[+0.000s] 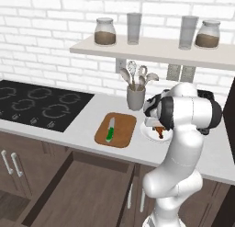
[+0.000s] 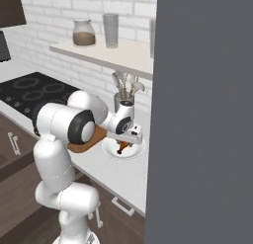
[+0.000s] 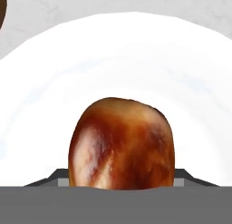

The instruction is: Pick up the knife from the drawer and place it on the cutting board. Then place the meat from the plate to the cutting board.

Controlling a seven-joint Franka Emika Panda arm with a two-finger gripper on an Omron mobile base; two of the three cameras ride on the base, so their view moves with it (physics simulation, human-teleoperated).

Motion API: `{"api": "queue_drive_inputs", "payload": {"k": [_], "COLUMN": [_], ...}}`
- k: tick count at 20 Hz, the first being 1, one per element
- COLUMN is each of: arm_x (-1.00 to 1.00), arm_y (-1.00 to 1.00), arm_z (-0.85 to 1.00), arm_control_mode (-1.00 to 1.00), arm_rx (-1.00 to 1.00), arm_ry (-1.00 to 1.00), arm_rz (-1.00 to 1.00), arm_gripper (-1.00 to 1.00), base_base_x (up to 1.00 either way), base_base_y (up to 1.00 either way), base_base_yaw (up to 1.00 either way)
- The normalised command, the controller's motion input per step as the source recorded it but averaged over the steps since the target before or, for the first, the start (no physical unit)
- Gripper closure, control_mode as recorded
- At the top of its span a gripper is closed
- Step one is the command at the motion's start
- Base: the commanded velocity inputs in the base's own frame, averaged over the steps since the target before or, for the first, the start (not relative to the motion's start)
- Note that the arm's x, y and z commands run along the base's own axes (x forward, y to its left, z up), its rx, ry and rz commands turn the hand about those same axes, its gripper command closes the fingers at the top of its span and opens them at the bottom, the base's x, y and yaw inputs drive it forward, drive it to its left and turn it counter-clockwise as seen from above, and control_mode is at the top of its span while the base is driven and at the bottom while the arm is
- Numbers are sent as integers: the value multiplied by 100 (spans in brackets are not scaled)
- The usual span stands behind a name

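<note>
Reaching down over the pale, faintly marbled surface, the white robot arm holds its gripper right at the meat, a glossy brown roasted drumstick lying on the round white plate. Seen from the hand, the rounded end of the drumstick bulges up between the jaws, its skin mottled dark and amber; whether the jaws have clamped onto it or merely flank it cannot be told from these angles.

From the left base camera, the plate shows as a smooth shallow disc partly hidden behind the arm, just beside the cutting board, a flat light-brown wooden rectangle with rounded corners. The knife lies on that board, its bright green handle toward the front edge and its short pale blade pointing back toward the wall.

Below the surface, the drawer stands pulled out, a wide dark-brown wooden box. A grey cylindrical cup of grey spoons and ladles stands behind the board, near the white brick wall. To the left, a black glass cooktop with ringed burners is set flush into the surface. On the cream shelf above sit two lidded glass jars with brown contents and two plain tumblers.

From the right base camera, the plate lies under the hand.
</note>
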Motion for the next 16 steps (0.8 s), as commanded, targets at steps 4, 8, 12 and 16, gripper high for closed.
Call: {"api": "queue_drive_inputs", "payload": {"k": [4,8,12,16], "arm_x": [-27,-23,0,6], "arm_y": [18,50,86,93], "arm_z": [52,66,22,0], "arm_control_mode": [-100,-100,-100,-100], "arm_rx": [2,8,12,2], "arm_ry": [-5,-2,5,8], "arm_rz": [0,0,0,0], "arm_gripper": [100,100,100,100], "base_base_x": [0,0,0,0], "base_base_y": [0,0,0,0], "base_base_yaw": [0,0,0,0]}}
